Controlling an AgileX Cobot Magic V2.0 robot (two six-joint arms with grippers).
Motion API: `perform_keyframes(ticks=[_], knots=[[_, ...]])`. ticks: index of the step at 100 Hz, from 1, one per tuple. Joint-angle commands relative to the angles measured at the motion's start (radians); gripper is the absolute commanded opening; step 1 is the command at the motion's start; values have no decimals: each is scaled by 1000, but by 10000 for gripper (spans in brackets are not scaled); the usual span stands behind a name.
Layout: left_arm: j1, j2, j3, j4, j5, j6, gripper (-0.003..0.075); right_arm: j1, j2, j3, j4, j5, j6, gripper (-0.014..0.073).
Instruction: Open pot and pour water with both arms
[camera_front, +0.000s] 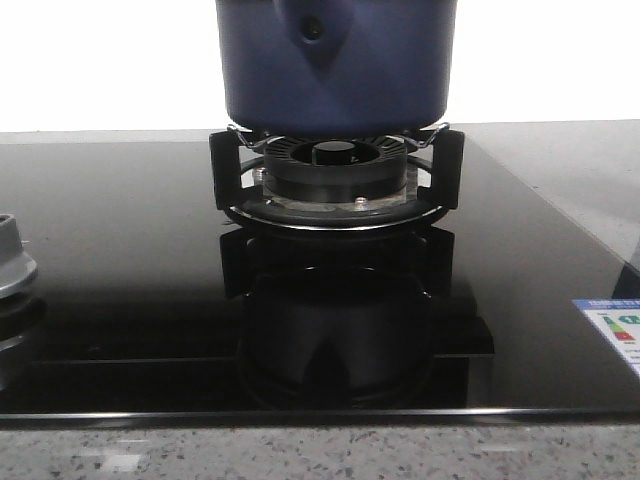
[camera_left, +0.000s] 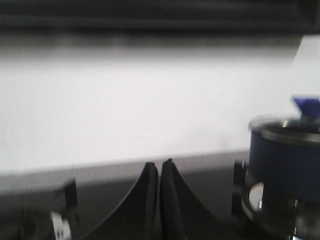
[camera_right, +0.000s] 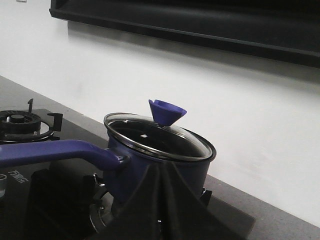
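Task not begun: lid on, nothing grasped.
Pot (camera_front: 336, 65) sits on burner grate (camera_front: 335, 180) of black tabletop (camera_front: 120, 290); glass lid (camera_right: 157, 135) closed; left claw (camera_left: 159, 200) and right claw (camera_right: 162, 210) pressed together, empty.

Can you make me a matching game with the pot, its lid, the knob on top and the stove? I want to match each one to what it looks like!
Things:
1. pot
2. lid
3. knob
4. stove top

Looks:
A. see-through glass with a metal rim
B. shiny black and flat
C. dark blue with a long handle
D. small blue cone

Pairs: 1-C, 2-A, 3-D, 4-B
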Motion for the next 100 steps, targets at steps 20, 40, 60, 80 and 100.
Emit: perform_keyframes(ticks=[20, 40, 60, 80, 100], knots=[[10, 2, 200, 194, -150, -250, -20, 3, 12, -26, 33, 13, 6, -71], [88, -91, 289, 153, -104, -250, -20, 3, 12, -26, 33, 13, 6, -71], [178, -191, 319, 129, 11, -250, -20, 3, 12, -26, 33, 13, 6, -71], [191, -200, 333, 136, 90, -250, -20, 3, 12, -26, 33, 13, 6, -71], [191, -200, 358, 149, 132, -248, -20, 3, 12, -26, 33, 13, 6, -71]])
